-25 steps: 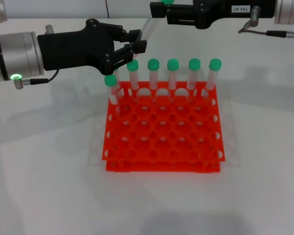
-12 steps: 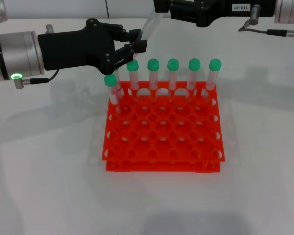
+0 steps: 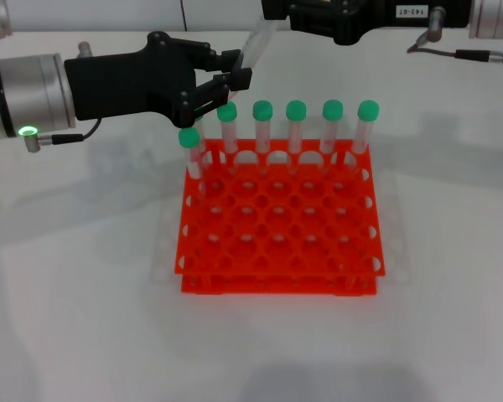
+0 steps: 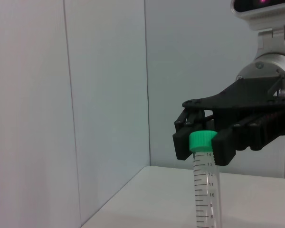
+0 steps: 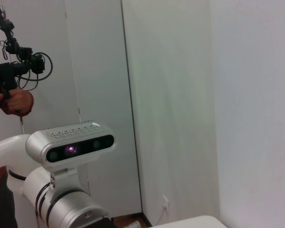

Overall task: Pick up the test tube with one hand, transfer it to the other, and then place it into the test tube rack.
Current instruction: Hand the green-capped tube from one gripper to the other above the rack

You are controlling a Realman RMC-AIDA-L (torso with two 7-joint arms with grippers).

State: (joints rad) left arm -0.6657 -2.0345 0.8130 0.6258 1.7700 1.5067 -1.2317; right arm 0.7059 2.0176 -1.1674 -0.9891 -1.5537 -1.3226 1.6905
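White tabletop; test tube rack at centre, seven green-capped tubes upright along its far rows. Above the rack's far left corner, the test tube is tilted between both arms. Right end effector pinches it at the cap. Left end effector sits at its lower end, fingers closed around it.

right end effector clamped on green cap | test tube tilted | white wall behind
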